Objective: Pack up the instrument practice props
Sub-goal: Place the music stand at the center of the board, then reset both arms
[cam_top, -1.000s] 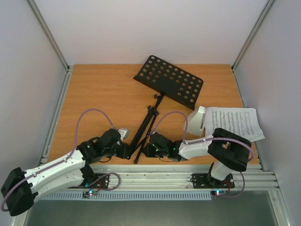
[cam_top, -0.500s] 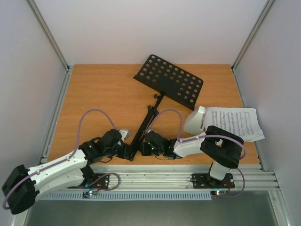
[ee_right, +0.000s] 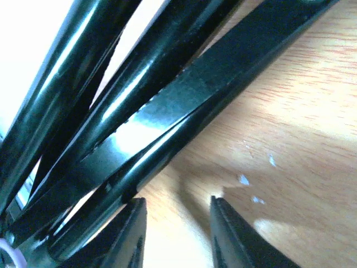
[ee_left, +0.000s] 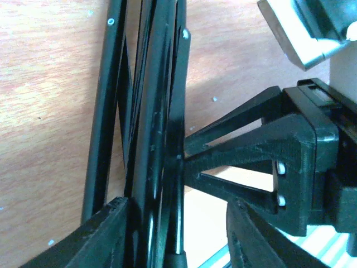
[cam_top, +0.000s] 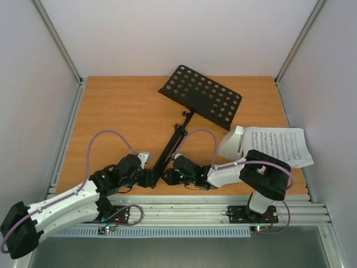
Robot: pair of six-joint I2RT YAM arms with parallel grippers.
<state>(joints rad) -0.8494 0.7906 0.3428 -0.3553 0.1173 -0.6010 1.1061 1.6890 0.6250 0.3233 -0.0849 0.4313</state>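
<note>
The black metal music stand with round-holed desk lies diagonally across the orange wooden table top, its folded legs hemmed in at the near edge by the left gripper and right gripper. Left of it the board is open up to the white side wall. On the right, the small white pyramid-shaped metronome and white printed sheet of music block the way.
</note>
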